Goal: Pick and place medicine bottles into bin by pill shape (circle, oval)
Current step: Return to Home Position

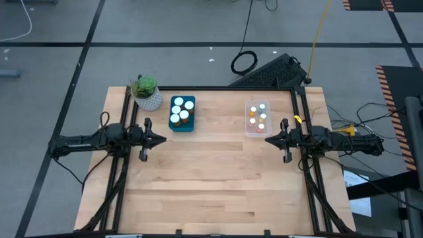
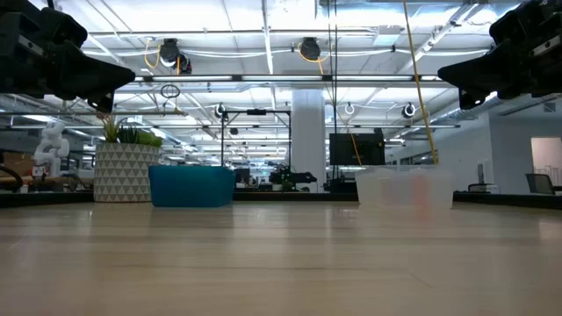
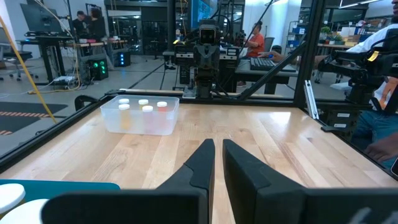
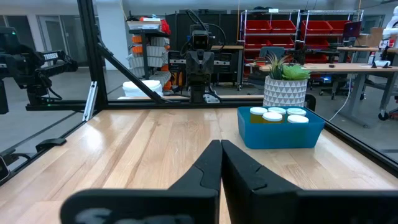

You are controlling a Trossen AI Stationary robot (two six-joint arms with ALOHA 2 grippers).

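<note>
The left gripper (image 1: pixel 160 139) hovers above the left edge of the light wooden desk (image 1: pixel 218 185), fingers together and holding nothing. Just ahead of it and toward the far edge sits the blue rectangular plastic bin (image 1: pixel 182 114), holding the wider white-capped amber medicine bottles (image 1: pixel 182 110), all upright with long axes vertical. The left arm is the nearer arm to this bin. A potted green plant in a white patterned pot (image 1: pixel 147 93) stands just beside the bin, on its outer side.

Across the desk, the clear rectangular plastic bin (image 1: pixel 257 119) holds the slimmer white-capped orange and pink medicine bottles (image 1: pixel 258 117), also upright. The right gripper (image 1: pixel 269 139) hovers just beside this bin, fingers likewise together and empty.

No bottle stands loose on the desk; the sorting appears complete.

No legible brand, label or writing shows on any bottle or bin.
</note>
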